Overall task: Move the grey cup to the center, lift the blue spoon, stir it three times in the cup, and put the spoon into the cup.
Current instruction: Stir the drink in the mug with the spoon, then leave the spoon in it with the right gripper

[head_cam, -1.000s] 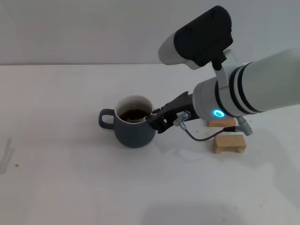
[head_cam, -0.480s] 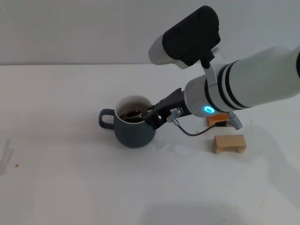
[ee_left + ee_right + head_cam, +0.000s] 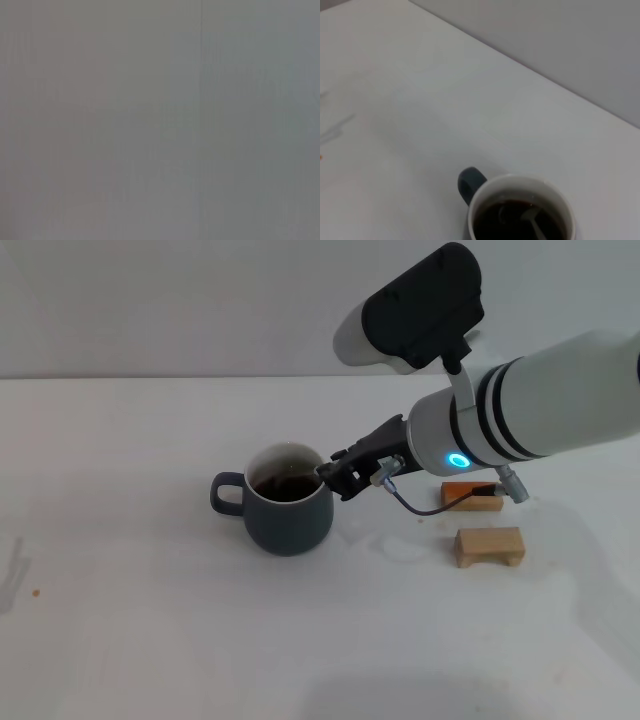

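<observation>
The grey cup [image 3: 288, 515] stands near the table's middle, handle to the left, with dark brown liquid inside. My right gripper [image 3: 333, 478] reaches in from the right and hovers at the cup's right rim, its dark fingers closed. In the right wrist view the cup [image 3: 515, 189] sits close below, and the blue spoon [image 3: 532, 221] shows only as a grey metal bowl and neck dipped in the liquid. Its handle is hidden in both views. The left gripper is out of view; the left wrist view shows a blank grey surface.
Two small wooden blocks lie right of the cup, one [image 3: 490, 545] nearer me and one [image 3: 472, 497] partly under the right arm. A faint wet patch [image 3: 395, 545] marks the table between cup and blocks. The big right forearm [image 3: 530, 425] overhangs the right side.
The right gripper swung left over the cup's mouth half a second ago and has come back right to the rim. The cup has stayed in place.
</observation>
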Controlling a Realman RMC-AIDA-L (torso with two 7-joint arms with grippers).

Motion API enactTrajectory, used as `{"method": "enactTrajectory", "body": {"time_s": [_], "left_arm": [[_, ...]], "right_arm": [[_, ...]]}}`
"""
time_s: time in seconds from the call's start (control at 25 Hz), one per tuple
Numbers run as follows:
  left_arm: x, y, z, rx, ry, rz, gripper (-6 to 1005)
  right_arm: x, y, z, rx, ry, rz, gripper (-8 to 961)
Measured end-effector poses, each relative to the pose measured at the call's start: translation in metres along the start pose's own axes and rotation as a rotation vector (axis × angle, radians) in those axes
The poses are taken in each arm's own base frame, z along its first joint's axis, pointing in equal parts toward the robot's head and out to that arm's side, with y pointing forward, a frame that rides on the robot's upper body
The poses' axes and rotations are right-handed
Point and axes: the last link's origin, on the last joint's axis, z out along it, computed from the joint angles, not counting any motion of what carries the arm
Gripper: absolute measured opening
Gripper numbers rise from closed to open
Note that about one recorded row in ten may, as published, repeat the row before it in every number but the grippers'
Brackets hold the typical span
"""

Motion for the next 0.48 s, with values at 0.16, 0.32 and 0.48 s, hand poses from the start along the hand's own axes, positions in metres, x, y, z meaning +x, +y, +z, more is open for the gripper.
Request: {"method": "enactTrajectory", "body": {"time_s": [0.16, 0.32, 0.48], "left_arm": [[-0.0001, 0.0014, 0.0011, -0.006, -0.001, 0.000, 856], [-0.0001, 0.0026, 0.0018, -0.009, 0.000, -0.002, 856], [-0.0001, 0.0028, 0.0019, -0.009, 0.000, -0.003, 856]], "right_arm": [[0.0066, -0.0008, -0.0009, -0.003, 0.019, 0.010, 161], [0.0112, 0.0025, -0.0029, -0.012, 0.030, 0.008, 161], [0.0107, 0.0080, -0.0047, -0.025, 0.022, 0.002, 160]]}}
